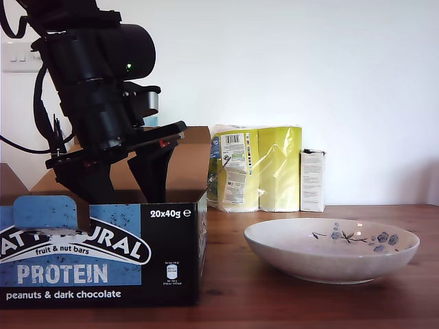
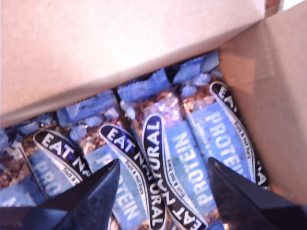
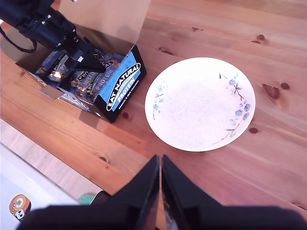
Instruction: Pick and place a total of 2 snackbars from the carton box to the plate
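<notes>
The carton box stands at the exterior view's left with its flaps up. Several snackbars in blue and black wrappers lie side by side inside it. My first gripper hangs open just above them, one bar between its dark fingers, touching nothing. In the exterior view my first gripper dips into the box top. The plate sits to the box's right, nothing in it. My second gripper is shut high above the table, looking down on the plate and box.
A yellow pack of paper rolls and a slim white box stand against the back wall. The wooden table runs between box and plate. The box's raised flap stands close over the bars.
</notes>
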